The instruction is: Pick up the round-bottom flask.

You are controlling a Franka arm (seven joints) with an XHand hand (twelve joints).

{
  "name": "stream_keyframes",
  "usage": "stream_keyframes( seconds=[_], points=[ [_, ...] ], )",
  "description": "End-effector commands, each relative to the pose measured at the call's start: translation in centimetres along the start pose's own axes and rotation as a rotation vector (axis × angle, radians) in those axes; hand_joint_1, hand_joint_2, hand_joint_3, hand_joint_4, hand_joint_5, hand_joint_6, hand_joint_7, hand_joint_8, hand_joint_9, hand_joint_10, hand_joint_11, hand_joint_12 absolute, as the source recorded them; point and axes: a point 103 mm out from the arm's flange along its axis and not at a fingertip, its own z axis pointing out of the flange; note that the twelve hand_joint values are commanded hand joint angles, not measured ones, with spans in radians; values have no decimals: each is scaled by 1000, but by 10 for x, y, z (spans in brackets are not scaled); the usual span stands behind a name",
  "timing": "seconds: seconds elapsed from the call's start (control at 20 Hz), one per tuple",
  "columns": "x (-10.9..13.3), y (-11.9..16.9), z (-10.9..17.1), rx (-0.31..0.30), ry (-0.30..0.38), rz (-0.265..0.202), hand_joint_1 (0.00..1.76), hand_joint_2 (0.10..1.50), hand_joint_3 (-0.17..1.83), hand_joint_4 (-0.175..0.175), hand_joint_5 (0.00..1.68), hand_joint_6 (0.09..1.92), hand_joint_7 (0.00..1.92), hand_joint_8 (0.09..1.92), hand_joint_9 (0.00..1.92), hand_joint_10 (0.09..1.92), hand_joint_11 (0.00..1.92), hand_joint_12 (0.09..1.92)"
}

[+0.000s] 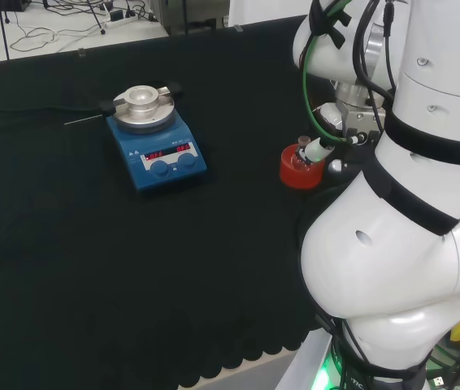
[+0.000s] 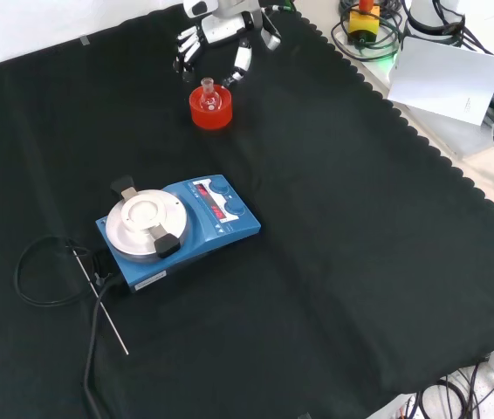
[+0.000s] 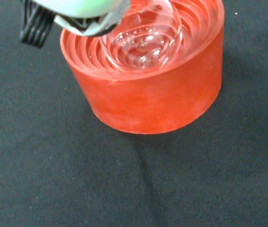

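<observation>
Flask (image 2: 208, 96) sits in your red stand (image 2: 210, 114), top centre of front view; hand (image 2: 221, 44) spread above it.

My head camera sits behind and above the arm, looking over its white links across the black cloth (image 1: 92, 268). My front camera faces back from the opposite edge, looking down. Both share the red ribbed stand (image 1: 299, 169) and the blue stirrer plate (image 2: 177, 229). My wrist camera hangs close above that stand.
</observation>
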Motion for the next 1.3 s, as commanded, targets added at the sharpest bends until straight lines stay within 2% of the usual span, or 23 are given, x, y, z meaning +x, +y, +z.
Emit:
stream_keyframes(
  seconds=[0.05,0.85,1.3],
  points=[
    [0,3,1,-8,0,-6,882,609,651,-40,512,635,233,705,405,716,44,1428],
    [4,9,6,-53,-10,-34,934,621,637,-49,680,712,285,722,453,721,73,1428],
    [6,11,6,-52,-24,-38,950,634,634,-60,888,729,326,716,498,691,111,1413]
  ],
)
